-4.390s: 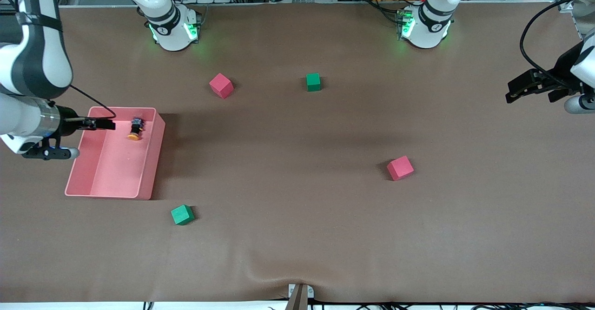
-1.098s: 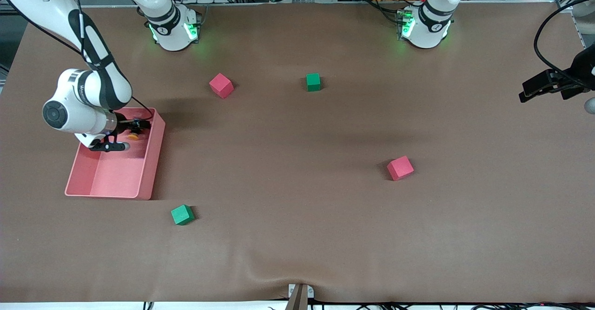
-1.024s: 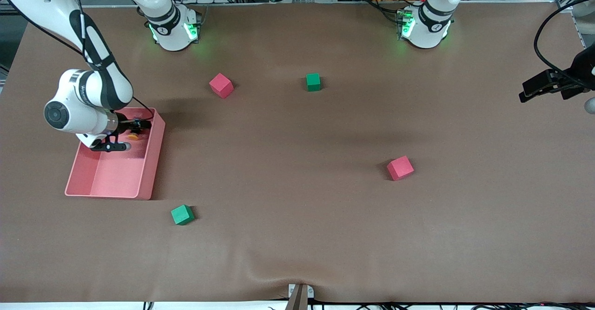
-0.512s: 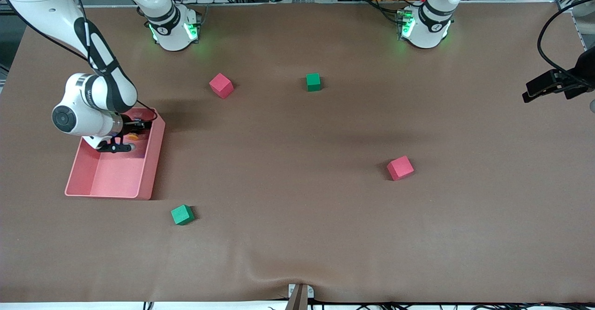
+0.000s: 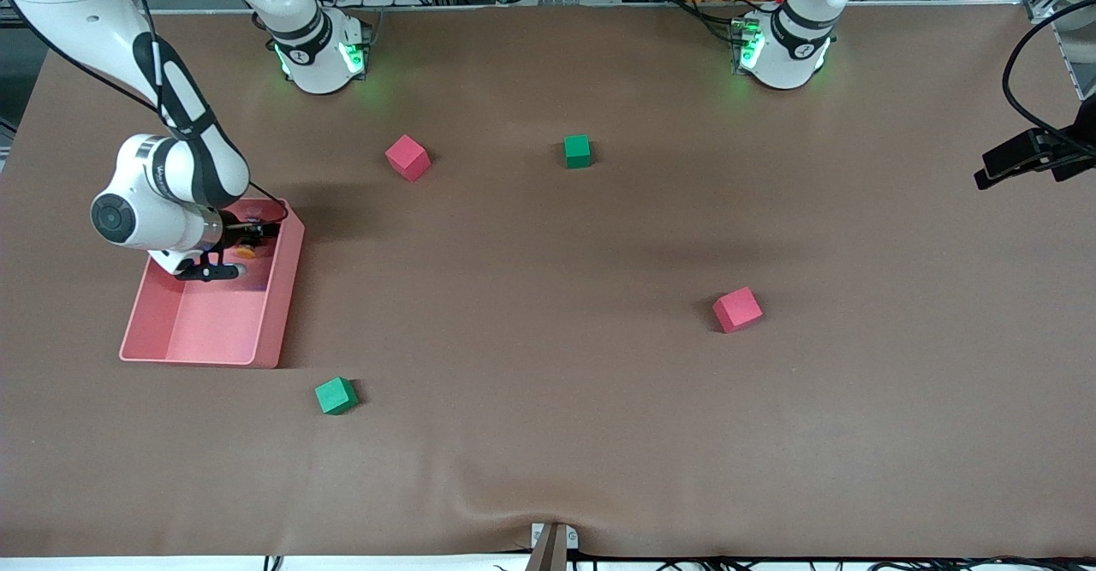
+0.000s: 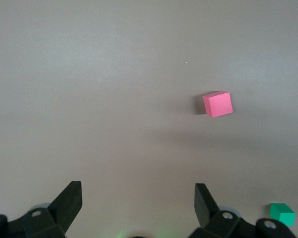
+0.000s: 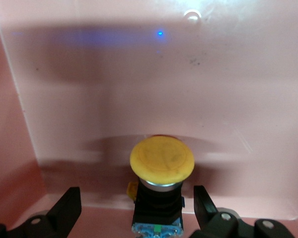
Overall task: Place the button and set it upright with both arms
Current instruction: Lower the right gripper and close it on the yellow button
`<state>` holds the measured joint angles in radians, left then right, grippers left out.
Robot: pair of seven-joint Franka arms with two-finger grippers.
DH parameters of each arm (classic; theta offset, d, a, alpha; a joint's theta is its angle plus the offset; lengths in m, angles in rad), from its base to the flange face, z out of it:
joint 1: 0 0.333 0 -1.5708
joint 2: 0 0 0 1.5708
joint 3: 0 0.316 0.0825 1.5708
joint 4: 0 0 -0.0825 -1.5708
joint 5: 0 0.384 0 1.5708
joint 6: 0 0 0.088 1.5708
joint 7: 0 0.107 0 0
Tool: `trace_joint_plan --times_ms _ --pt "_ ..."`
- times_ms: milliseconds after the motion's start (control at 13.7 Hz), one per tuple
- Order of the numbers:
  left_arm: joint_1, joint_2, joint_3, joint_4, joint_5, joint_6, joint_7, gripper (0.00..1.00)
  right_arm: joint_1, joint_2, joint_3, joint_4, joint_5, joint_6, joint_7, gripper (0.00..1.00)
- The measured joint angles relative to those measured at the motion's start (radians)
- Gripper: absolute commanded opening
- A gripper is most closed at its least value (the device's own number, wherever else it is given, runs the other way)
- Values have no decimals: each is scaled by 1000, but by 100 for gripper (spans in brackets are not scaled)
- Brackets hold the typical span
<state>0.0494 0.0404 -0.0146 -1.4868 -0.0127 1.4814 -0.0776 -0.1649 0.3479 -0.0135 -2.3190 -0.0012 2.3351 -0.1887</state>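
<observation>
Right tool (image 7: 134,206) hangs inside the pink plastic bin (image 5: 214,331) with fingers spread wide, empty, straddling the orange-capped push-button (image 7: 161,171), which lies on its side directly ahead, body toward the tool; left tool (image 6: 138,203), also wide open, waits over bare tabletop (image 5: 556,383).

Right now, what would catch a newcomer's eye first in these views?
The pink bin at the right arm's end of the table, with the right gripper reaching in, fingers open on either side of the orange-capped button lying inside. The left gripper waits open over the table's left-arm end, and red and green cubes dot the brown table.
</observation>
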Motion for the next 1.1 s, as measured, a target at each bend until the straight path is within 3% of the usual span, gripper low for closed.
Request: trace_joint_plan --times_ms 585,1098 --pt "0 0 0 0 0 1 2 100 60 0 5 13 0 -1 29 100" --pt "0 -5 -1 6 0 1 3 100 12 2 -7 9 0 -8 24 100"
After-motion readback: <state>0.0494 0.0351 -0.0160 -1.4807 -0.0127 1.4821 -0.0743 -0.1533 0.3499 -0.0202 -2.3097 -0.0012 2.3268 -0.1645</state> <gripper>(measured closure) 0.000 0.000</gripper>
